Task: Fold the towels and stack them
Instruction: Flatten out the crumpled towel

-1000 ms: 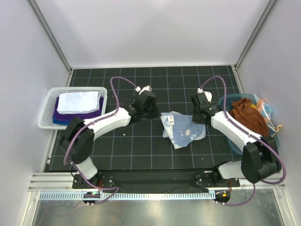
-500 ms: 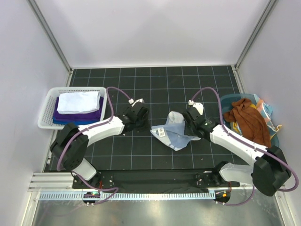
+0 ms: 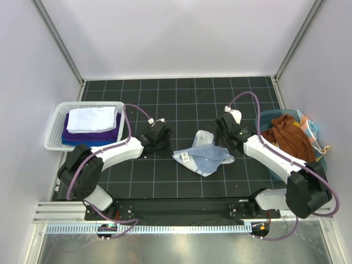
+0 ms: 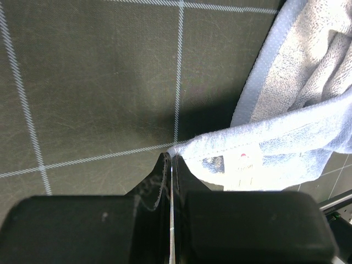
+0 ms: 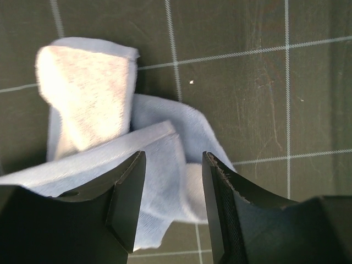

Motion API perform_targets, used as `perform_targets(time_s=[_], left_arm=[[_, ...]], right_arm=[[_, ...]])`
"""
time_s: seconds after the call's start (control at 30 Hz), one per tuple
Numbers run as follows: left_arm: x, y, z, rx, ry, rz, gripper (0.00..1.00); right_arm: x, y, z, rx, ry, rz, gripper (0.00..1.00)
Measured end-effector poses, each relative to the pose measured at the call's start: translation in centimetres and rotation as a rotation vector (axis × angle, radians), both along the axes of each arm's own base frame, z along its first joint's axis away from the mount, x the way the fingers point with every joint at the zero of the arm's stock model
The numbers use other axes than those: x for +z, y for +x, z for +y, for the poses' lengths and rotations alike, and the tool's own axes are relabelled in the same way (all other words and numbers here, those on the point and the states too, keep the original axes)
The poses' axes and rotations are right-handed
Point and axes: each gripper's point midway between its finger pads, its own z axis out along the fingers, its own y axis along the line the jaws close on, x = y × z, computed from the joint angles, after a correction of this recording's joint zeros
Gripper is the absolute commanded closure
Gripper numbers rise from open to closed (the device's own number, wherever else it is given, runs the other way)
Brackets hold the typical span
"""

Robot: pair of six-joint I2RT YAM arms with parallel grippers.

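Note:
A light blue towel (image 3: 204,156) lies crumpled and partly folded on the black mat, its white label facing up. My left gripper (image 3: 168,148) is shut on the left corner of that towel (image 4: 308,99), and a thin edge of cloth shows between its jaws (image 4: 172,157). My right gripper (image 3: 224,146) stands open just above the right side of the towel (image 5: 88,93); in the right wrist view (image 5: 171,159) nothing is held between the fingers. Folded towels lie in the basket, a white one (image 3: 92,118) on top of a purple one (image 3: 88,133).
The white slatted basket (image 3: 52,142) stands at the left edge of the mat. A teal tub (image 3: 275,165) at the right holds a rust brown towel (image 3: 289,137) and other cloths (image 3: 314,131). Grey walls enclose the mat on three sides.
Both arms moved leftward and dragged the light blue towel over itself. The right gripper opened and let go of the towel; the left stays shut on its corner.

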Motion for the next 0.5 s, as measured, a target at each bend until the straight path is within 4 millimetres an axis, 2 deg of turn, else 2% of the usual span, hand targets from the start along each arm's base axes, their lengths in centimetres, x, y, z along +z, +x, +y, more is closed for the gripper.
perform_targets(time_s=[0.13, 0.5], left_arm=[[0.2, 0.3, 0.4, 0.007, -0.002, -0.001, 1.00], [0.3, 0.6, 0.8, 0.002, -0.010, 0.005, 1.00]], right_arm=[[-1.8, 0.3, -0.3, -0.003, 0.011, 0.052, 0.46], [-4.7, -1.4, 1.2, 0.063, 0.100, 0.109, 0.47]])
